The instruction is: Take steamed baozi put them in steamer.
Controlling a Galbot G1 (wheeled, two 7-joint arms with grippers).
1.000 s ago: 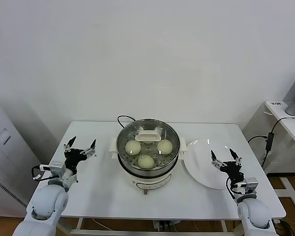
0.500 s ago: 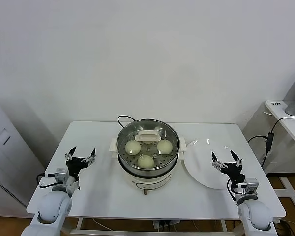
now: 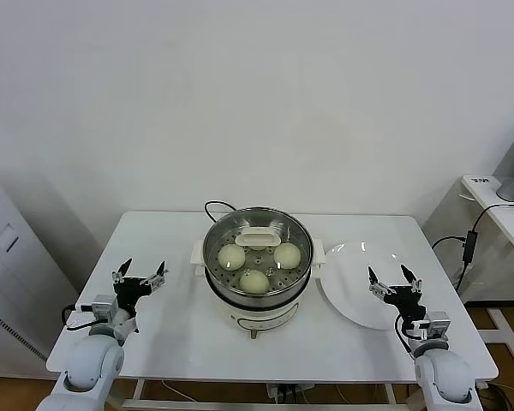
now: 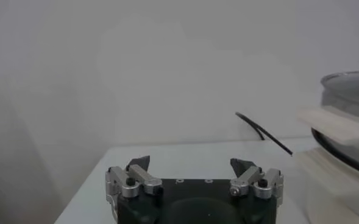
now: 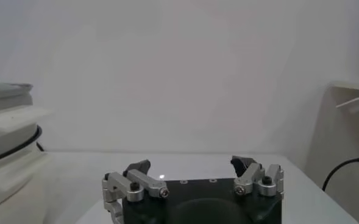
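Centrally on the white worktop (image 3: 171, 334) sits the steamer (image 3: 257, 265), with three steamed baozi (image 3: 254, 280) resting on its perforated tray. Left of the steamer, near the worktop's left edge, the left gripper (image 3: 139, 276) hovers with fingers apart, bare surface between it and the pot. Right of the steamer, a white plate (image 3: 351, 291) lies just beside it; the right gripper (image 3: 395, 282) hangs over the plate's outer rim, fingers apart.
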